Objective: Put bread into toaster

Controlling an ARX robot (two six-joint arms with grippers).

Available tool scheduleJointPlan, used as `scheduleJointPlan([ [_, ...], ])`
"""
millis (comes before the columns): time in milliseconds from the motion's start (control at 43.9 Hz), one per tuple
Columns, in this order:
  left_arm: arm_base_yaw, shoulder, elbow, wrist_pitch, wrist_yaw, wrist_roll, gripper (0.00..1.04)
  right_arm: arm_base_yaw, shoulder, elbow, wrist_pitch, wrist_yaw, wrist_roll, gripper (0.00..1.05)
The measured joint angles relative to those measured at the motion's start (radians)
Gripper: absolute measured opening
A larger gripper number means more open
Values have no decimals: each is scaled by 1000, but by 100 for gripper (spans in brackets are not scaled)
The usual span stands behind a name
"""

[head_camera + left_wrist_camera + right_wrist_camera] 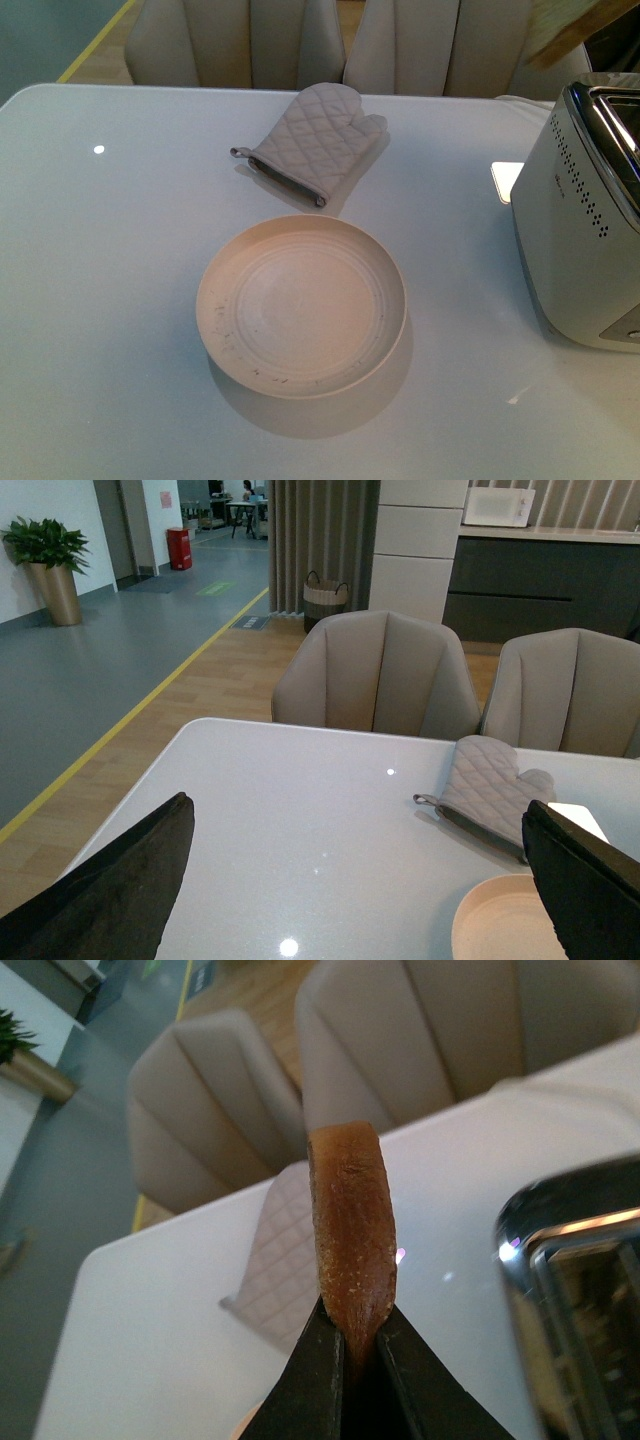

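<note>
We locate the bread [350, 1220] clamped edge-on between the two dark fingers [305, 1390] of the right claw [354, 1322]. The slice stands upright with its crust edge showing, raised clear of the worktop [100, 300]. The toaster [575, 220] stands at the right of the worktop in the front view, chrome slotted top upward, rows of vent holes on its side; in the right wrist view its chrome top lies near the held slice, the two apart. The plate [215, 330] sits at the middle of the worktop, apart from the toaster; the quilted oven mitt [315, 140] lies flat just behind the plate, towards the chairs [230, 40]. The left claw [358, 810] is spread wide above the worktop and grips nothing.
</note>
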Motion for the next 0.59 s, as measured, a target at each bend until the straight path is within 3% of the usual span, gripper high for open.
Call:
scheduleJointPlan([
  [296, 0, 0, 0, 0, 0, 0, 98, -91, -40, 38, -124, 37, -368, 3],
  [592, 0, 0, 0, 0, 0, 0, 98, -140, -47, 53, -196, 65, -478, 3],
])
